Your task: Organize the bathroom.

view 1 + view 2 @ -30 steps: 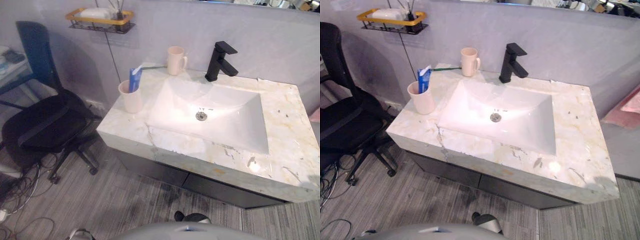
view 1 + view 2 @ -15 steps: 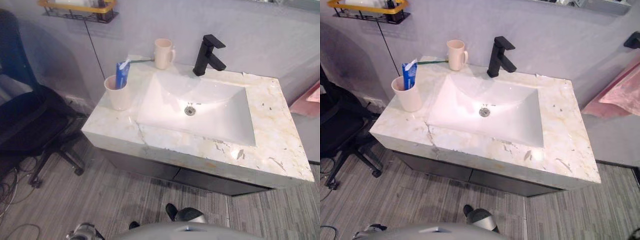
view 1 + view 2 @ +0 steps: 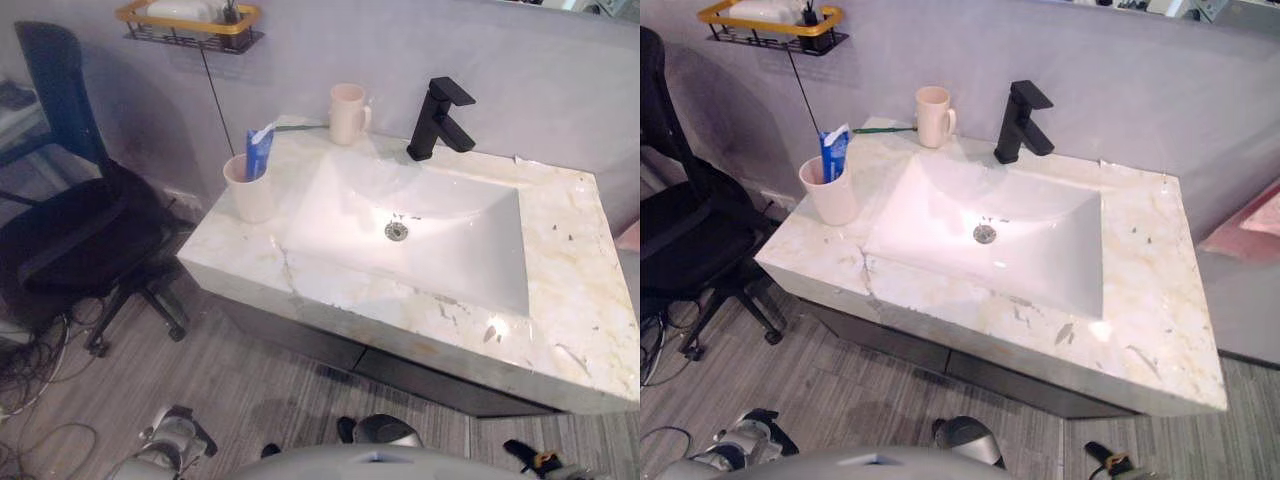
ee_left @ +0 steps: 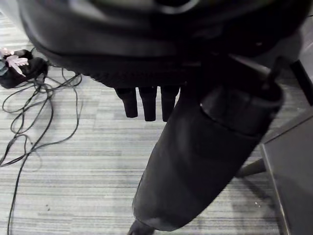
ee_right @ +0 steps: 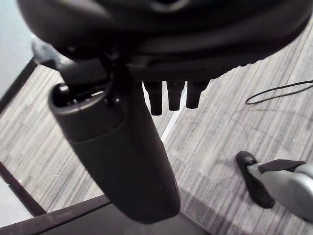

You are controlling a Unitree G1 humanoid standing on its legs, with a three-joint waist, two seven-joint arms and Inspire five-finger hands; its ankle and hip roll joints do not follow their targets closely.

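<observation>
At upper left, a cup [image 3: 250,188] with a toothpaste tube [image 3: 258,154] stands on the table [image 3: 560,270]; a mug [image 3: 347,113] stands beside the faucet [image 3: 437,121]. The left robot hand [image 4: 146,100] and right robot hand [image 5: 171,95] hang relaxed, holding nothing.

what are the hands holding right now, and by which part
Nothing. The left hand and the right hand both hang over the floor with straight fingers, empty.
</observation>
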